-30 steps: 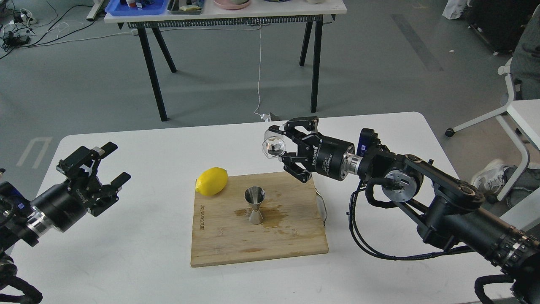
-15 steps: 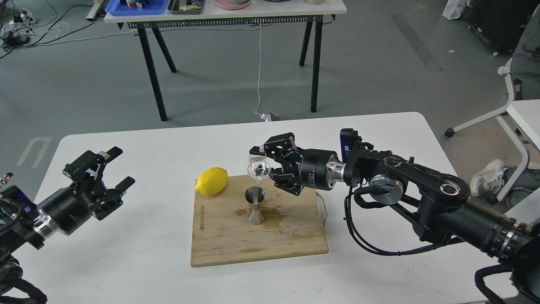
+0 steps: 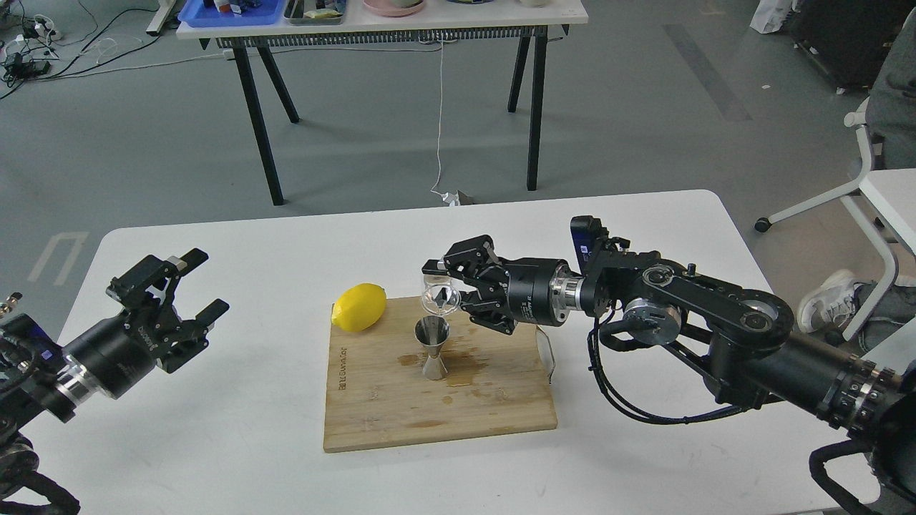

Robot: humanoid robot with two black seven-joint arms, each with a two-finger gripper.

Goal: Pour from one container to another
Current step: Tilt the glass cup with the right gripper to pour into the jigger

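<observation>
The steel jigger (image 3: 432, 347) stands upright near the middle of a bamboo cutting board (image 3: 436, 400). Just above and slightly behind its mouth hangs the small clear glass cup (image 3: 439, 298), tipped over, with my right gripper (image 3: 449, 295) shut on it. The right arm reaches in from the right, low over the board's far edge. My left gripper (image 3: 187, 282) stands open over the table's left side, far from the board, holding nothing.
A yellow lemon (image 3: 359, 307) lies on the board's far left corner. A dark wet stain (image 3: 465, 365) spreads beside the jigger. The board rests on a white table (image 3: 250, 400). Another table (image 3: 386, 21) with trays stands behind; a chair (image 3: 869, 186) is at the right.
My right gripper carried the glass cup left and down, from up beside the board to just above the jigger's mouth, tipping it. The left arm shifted slightly, then stayed put.
</observation>
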